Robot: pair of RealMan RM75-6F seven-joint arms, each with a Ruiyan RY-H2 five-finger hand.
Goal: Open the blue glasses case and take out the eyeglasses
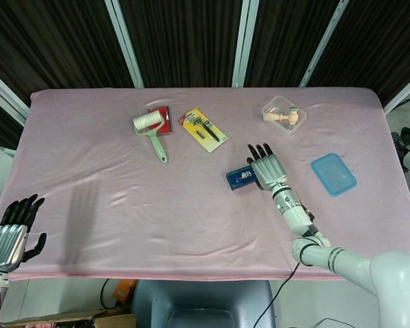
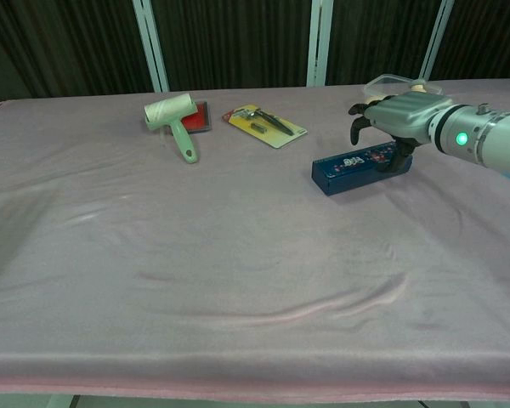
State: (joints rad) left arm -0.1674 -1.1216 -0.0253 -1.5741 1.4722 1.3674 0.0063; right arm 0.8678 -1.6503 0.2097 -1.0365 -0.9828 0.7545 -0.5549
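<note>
A pink-covered tabletop (image 1: 123,205) carries everything. The right hand (image 2: 397,119) arches over the right end of the closed blue glasses case (image 2: 357,166), fingers curled down around it. The left hand (image 1: 12,229) hangs spread beyond the tabletop's near-left corner.

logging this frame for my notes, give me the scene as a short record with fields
case: blue glasses case, lid closed, flat on the pink tablecloth
right hand: right hand over the case's right end, fingers curled down at it; firm grip not clear
left hand: left hand at the table's near left corner, fingers spread, holding nothing
glasses: not visible
nearby: lint roller, blue lid
</note>
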